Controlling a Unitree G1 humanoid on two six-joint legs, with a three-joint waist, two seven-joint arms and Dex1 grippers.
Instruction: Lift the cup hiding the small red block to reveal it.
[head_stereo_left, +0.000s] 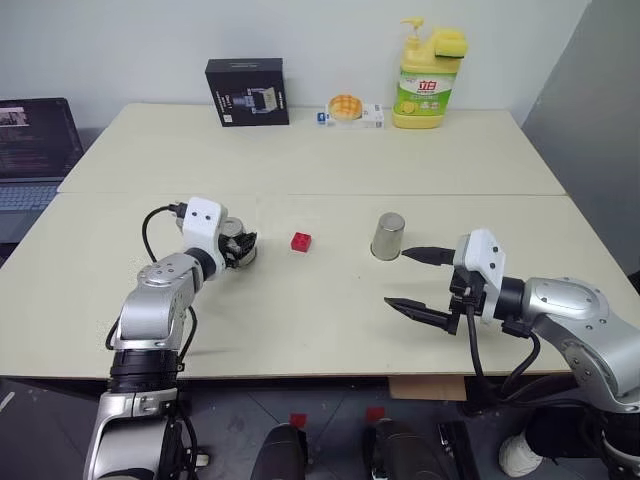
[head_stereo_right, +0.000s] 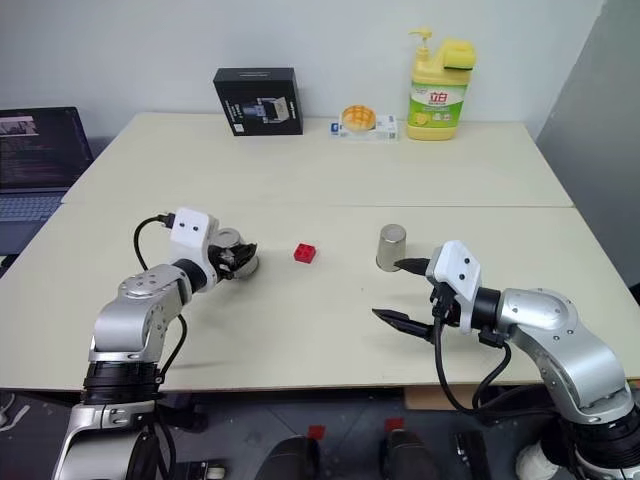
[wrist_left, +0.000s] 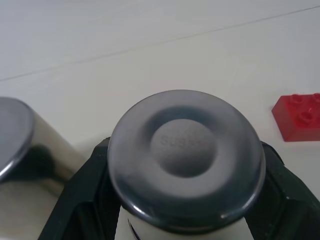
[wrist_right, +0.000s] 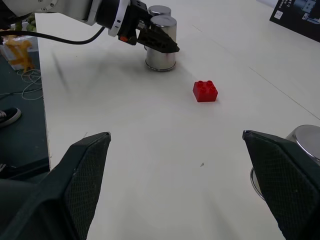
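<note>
The left gripper (head_stereo_left: 238, 247) has its jaws opening around a cup (wrist_right: 163, 44), upside down. The block (head_stereo_left: 301, 241) lies bare at the cup's 3 o'clock. It should park the cup inverted on the worktop (head_stereo_left: 300, 330). The right gripper (head_stereo_left: 420, 283) gapes idle.

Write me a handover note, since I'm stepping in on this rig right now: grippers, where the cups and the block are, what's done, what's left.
Left gripper: opening around the cup, inverted, beside a second cup.
Right gripper: open, holding nothing, hovering just short of the third cup, which stands inverted on the table.
Small red block: uncovered, lying in the open on the table between the left-hand cups and the third cup.
Done: the block is revealed.
Left: whether the left gripper's cup rests on the table or hangs just above it, I cannot tell. Probably only set it down and let go.
</note>
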